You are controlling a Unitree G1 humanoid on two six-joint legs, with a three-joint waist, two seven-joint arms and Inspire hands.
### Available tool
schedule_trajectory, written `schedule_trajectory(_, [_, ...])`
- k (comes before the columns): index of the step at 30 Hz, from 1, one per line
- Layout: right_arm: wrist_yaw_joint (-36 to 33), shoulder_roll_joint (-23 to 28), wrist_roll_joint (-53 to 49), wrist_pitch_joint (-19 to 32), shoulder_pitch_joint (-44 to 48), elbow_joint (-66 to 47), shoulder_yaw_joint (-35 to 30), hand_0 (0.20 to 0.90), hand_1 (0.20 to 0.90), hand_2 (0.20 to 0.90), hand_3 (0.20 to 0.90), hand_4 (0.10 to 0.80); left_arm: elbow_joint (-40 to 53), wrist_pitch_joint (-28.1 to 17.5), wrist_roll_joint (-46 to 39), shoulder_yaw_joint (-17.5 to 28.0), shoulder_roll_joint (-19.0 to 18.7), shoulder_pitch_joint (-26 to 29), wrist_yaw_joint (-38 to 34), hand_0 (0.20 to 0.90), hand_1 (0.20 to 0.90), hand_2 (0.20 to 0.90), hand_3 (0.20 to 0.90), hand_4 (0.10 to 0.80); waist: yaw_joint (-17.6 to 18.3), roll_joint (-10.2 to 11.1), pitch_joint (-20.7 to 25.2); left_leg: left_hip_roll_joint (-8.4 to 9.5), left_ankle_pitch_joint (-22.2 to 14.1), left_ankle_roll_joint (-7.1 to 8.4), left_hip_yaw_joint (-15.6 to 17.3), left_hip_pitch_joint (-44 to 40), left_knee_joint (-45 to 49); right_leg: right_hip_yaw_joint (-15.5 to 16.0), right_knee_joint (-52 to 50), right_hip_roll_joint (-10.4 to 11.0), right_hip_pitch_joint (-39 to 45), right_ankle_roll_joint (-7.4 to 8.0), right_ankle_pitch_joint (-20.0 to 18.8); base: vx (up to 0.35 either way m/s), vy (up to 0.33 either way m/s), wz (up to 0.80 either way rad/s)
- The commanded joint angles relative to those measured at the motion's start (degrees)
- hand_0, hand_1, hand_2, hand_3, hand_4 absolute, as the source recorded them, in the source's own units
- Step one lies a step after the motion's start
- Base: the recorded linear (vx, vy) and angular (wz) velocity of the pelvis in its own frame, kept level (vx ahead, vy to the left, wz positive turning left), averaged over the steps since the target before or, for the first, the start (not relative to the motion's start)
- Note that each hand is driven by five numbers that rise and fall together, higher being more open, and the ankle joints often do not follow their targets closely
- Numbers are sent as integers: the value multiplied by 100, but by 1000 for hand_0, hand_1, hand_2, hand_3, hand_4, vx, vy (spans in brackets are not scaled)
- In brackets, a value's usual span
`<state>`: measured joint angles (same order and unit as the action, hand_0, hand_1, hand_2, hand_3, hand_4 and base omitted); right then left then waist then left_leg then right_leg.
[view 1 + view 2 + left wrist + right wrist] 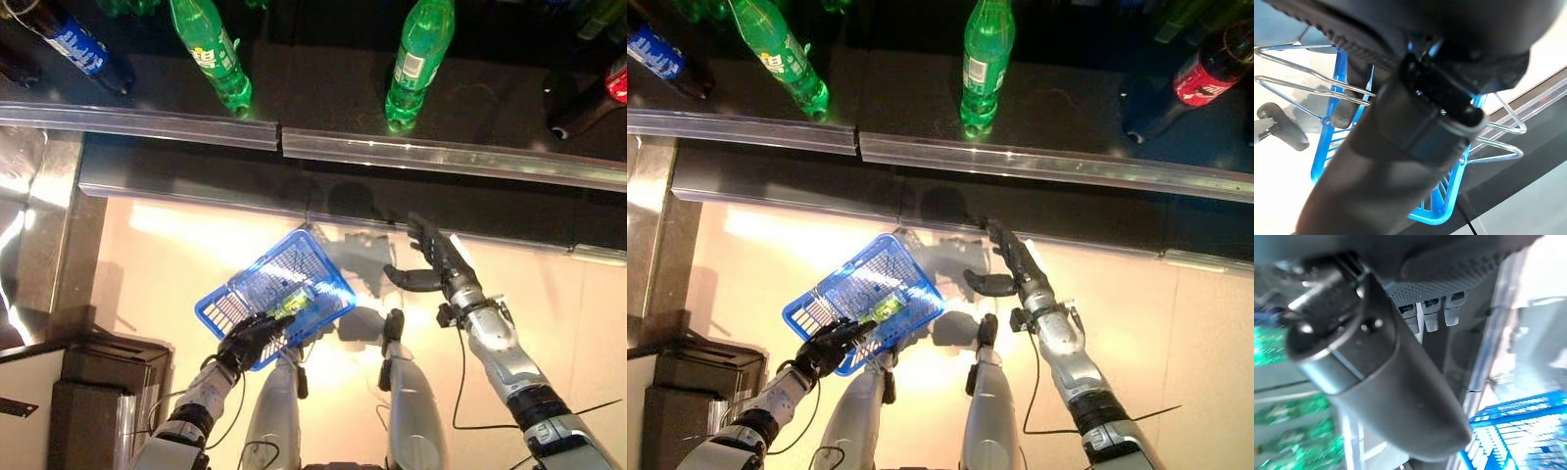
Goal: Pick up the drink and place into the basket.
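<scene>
My left hand point(250, 338) carries a blue plastic basket point(245, 269) low in front of me. In the left wrist view its fingers are curled round the basket's wire handles point(1298, 88). A small green and yellow item point(292, 302) lies in the basket; I cannot tell whether it is a drink. My right hand point(441, 264) hangs open to the right of the basket, fingers straight and thumb spread, holding nothing. It sits below the shelf's front edge. Two green drink bottles point(214, 49) point(419, 54) stand on the dark shelf above.
A metal rail point(392, 152) runs along the shelf's front. A dark bottle with a blue label point(73, 44) stands at the shelf's left and a red-labelled one point(615, 83) at its right. A dark box point(103, 392) stands on the floor at lower left.
</scene>
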<state>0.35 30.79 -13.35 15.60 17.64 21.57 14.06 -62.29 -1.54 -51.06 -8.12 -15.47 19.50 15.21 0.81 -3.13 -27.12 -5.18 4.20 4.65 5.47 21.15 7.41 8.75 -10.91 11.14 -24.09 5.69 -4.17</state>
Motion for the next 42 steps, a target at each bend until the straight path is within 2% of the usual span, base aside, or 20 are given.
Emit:
schedule_trajectory(1, [3, 285, 29, 573, 50, -941, -119, 900, 900, 900, 900, 800, -31, -279, -283, 38, -340, -779, 248, 300, 300, 300, 200, 100, 103, 130, 332, 281, -464, -173, -141, 236, 668, -114, -496, -64, -85, 101, 467, 15, 39, -2])
schedule_trajectory(6, [-102, 420, 76, 691, 138, -1693, -240, 900, 900, 900, 900, 800, -135, -298, -487, 158, -240, -804, 319, 300, 300, 300, 200, 100, 119, 132, 299, 276, -432, -159, -129, 206, 609, -130, -473, -63, -45, 87, 490, 6, 13, 0])
schedule_trajectory(17, [-681, 532, 177, 1118, 364, -2498, -623, 900, 900, 900, 900, 800, -157, -211, -762, 319, -104, -857, 351, 300, 300, 300, 200, 100, 65, 141, 220, 273, -443, -151, -116, 75, 528, -48, -408, -34, 136, 76, 537, 0, 0, 0])
schedule_trajectory(30, [-980, 503, -576, 1522, 682, -2251, -1139, 900, 900, 900, 900, 800, -52, -94, -747, 323, -40, -942, 269, 300, 300, 300, 200, 100, -74, 121, 191, 304, -463, -168, -171, -70, 511, 108, -324, 20, 367, 83, 508, 22, 3, 1])
schedule_trajectory(42, [-1252, 606, -761, 1425, 1185, -1948, -1214, 900, 900, 900, 900, 800, 122, 16, -628, 272, -80, -935, 163, 300, 300, 300, 200, 100, -231, 140, 144, 320, -455, -214, -215, -93, 502, 210, -264, 22, 446, 106, 463, 20, -10, 5])
